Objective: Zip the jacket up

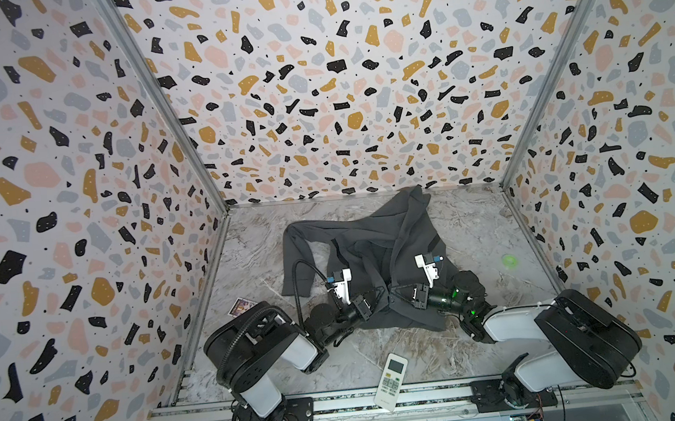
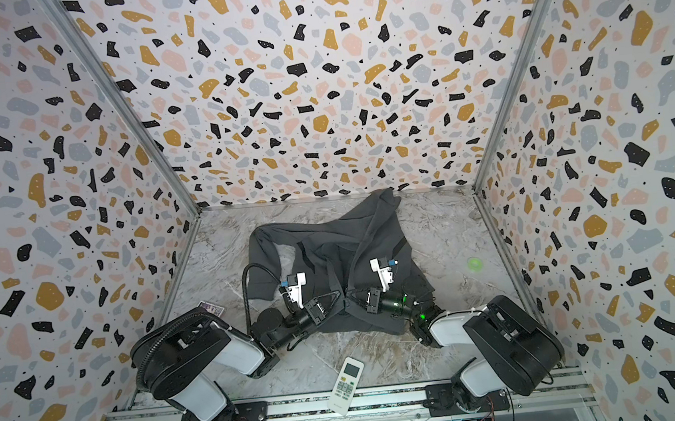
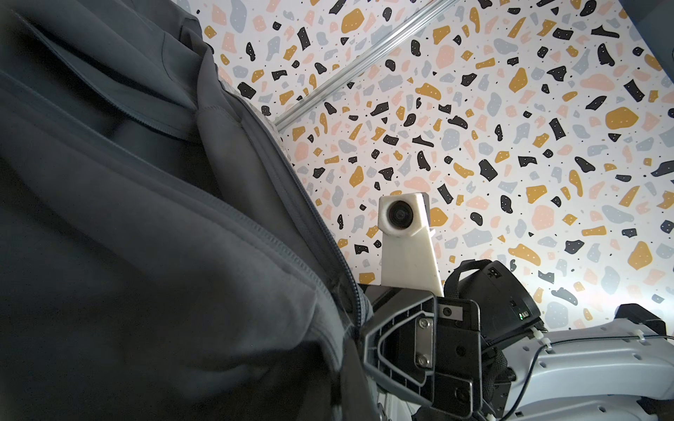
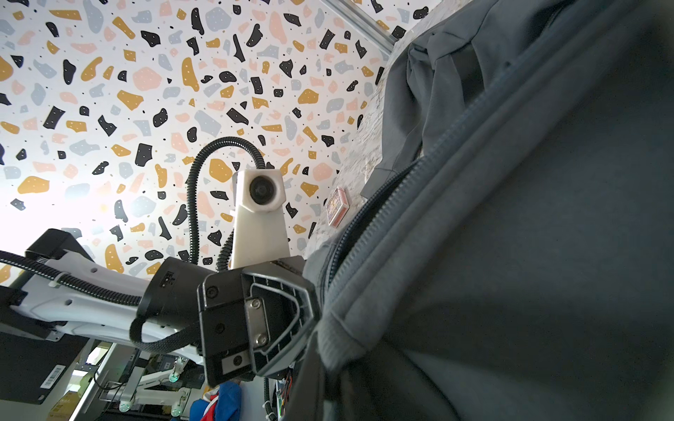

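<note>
Charcoal fabric is most of what I'm looking at. Going left to right: a small card box point(image 1: 241, 307) sits on the table point(image 1: 474, 224) just off the jacket's left sleeve, and it's not in play.

The left arm point(image 1: 264, 343) reaches in to the jacket's near hem. Its jaws are pinched tight on the front edge of the jacket point(image 1: 371, 239), right where the zip point(image 4: 386, 202) starts.

The jacket itself lies rumpled in the middle of the table, with its collar end up against the back wall and one sleeve flung out left.

The right arm point(image 1: 516, 323) comes in from the other side. Its jaws are clamped just as tight on the opposite front edge, and the two sets of jaws almost meet nose to nose at the hem.

My read on why it's held like this: each side has one half of the zip's bottom end, so the two tapes can be lined up and mated. From the wrist views the teeth above the grip look parted, so I'd say the zip isn't started yet. I can't make out the slider or pull at all.

A white remote point(image 1: 390, 382) lies well clear of the hem on my side. A little green disc point(image 1: 509, 260) sits off to the jacket's right. Neither is in the way.
</note>
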Robot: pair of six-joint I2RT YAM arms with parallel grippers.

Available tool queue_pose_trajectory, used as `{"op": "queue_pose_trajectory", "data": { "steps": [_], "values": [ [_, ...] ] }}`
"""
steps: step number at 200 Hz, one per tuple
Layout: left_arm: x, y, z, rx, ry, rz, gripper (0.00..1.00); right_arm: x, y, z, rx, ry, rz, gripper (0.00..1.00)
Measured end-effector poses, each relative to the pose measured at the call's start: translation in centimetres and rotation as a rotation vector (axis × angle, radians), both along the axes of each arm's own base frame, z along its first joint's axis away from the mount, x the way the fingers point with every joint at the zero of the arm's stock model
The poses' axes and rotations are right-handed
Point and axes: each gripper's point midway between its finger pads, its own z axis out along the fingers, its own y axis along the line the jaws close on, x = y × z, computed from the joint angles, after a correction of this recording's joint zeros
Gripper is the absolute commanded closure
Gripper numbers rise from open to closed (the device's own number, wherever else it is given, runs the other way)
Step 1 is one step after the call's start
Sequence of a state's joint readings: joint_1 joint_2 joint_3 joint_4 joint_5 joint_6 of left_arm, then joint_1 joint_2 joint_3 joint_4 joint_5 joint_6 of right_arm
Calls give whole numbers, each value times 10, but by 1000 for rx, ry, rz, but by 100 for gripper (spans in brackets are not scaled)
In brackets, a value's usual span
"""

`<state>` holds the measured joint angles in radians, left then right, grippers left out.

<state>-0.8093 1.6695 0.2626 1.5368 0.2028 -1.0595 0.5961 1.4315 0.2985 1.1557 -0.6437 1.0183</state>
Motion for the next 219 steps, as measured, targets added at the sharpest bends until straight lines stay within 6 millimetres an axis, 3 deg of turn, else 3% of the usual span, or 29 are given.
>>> {"op": "queue_pose_trajectory", "data": {
  "steps": [153, 219],
  "values": [
    [0, 0, -1, -1, -1, -1, 100, 1, 1, -7, -1, 20, 13, 100],
    [4, -5, 7, -18, -17, -2, 100, 1, -3, 2, 11, -2, 20, 100]
  ]
}}
